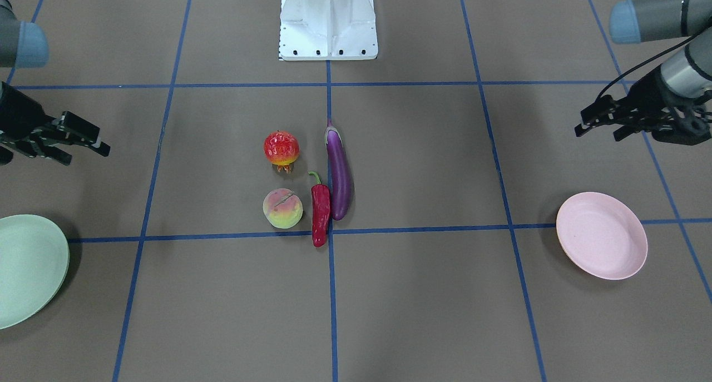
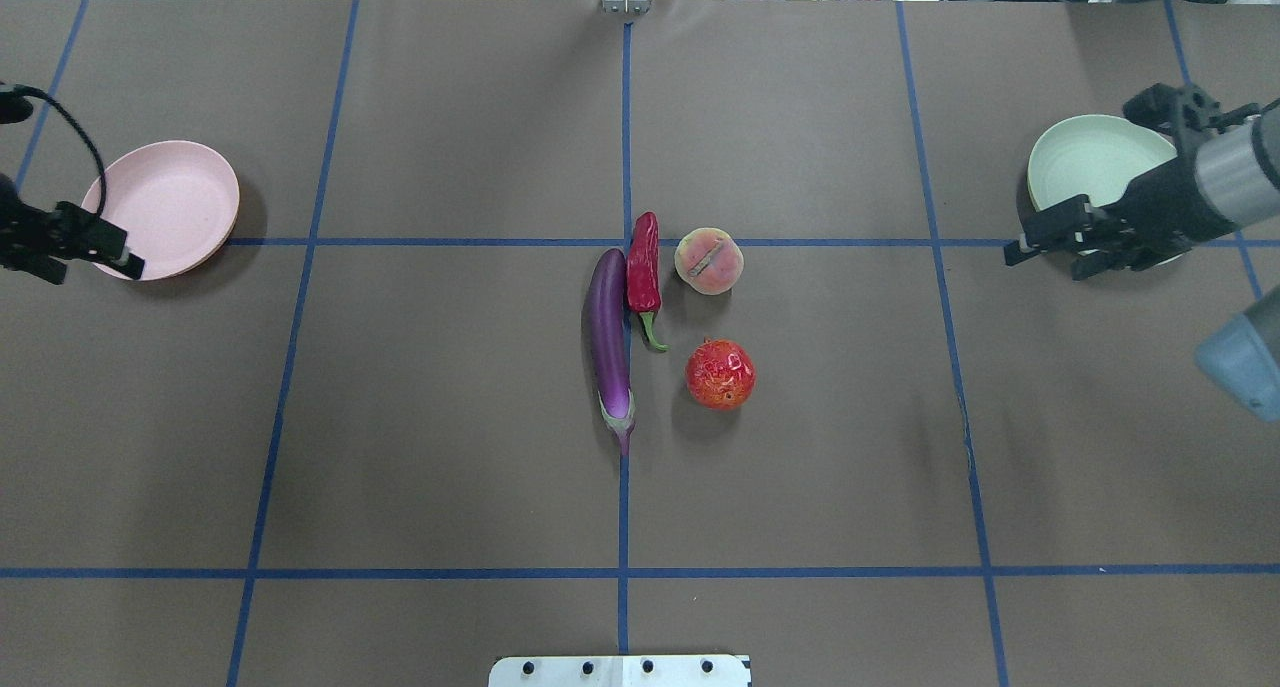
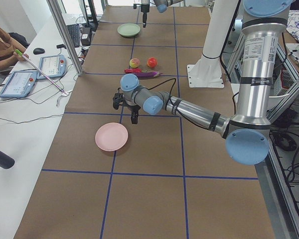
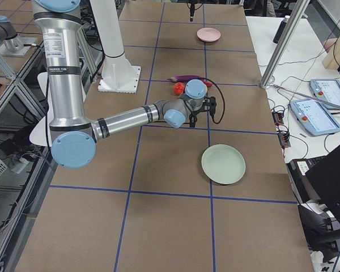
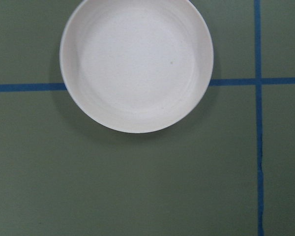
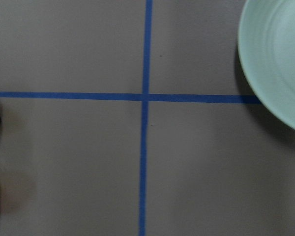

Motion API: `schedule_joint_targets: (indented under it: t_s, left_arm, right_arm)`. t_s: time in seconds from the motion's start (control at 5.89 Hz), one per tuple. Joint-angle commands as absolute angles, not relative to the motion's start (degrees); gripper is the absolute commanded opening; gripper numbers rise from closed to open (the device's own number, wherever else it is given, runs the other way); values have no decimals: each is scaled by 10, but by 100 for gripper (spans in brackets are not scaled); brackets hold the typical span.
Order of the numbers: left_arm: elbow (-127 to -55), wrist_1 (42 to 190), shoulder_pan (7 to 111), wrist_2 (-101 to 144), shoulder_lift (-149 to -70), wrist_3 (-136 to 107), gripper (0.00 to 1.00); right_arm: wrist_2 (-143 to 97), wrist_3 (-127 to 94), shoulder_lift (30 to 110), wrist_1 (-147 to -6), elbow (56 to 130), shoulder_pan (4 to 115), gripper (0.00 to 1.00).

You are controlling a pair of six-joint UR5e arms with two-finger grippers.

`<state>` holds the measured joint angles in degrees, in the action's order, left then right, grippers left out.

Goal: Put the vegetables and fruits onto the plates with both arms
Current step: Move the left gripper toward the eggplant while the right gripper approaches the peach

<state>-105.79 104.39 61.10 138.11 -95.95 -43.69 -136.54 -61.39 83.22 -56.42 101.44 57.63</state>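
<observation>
Risk noted: the chili pepper (image 2: pixel 643 267) lies against the eggplant (image 2: pixel 608 342) at table centre, so your grasp on either may drag the other. The round peach (image 2: pixel 708 260) and pomegranate (image 2: pixel 719 374) just beside them could roll from an off-centre pinch. The left gripper (image 1: pixel 597 134) and right gripper (image 2: pixel 1043 265) stand parted and empty, touching nothing, near the pink plate (image 2: pixel 165 207) and green plate (image 2: pixel 1080 152) respectively

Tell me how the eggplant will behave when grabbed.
The eggplant looks glossy, so it may slip. Long and slim, it would likely tilt if gripped off-centre. The chili lies close beside it; pushing probably nudges that.
</observation>
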Motion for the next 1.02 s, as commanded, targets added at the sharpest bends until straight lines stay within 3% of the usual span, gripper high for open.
schedule_joint_targets:
  t_s: [0.0,0.34,0.68,0.85]
  left_arm:
    - [-1057,1042,514,1345,-1076,-607,100]
    - [-1049,1040,402,1229,-1145,-663,100]
    - [-1042,1030,368,1206,-1164,-668,100]
    - [-1034,1029,354,1184,-1172,-679,100]
  right_arm:
    - [-1267,-769,749,-562,999,490,100]
    - [-1207,-805,672,-562,931,447,100]
    - [-1138,-870,595,-558,854,412,100]
    - [-1098,-918,592,-558,848,401,100]
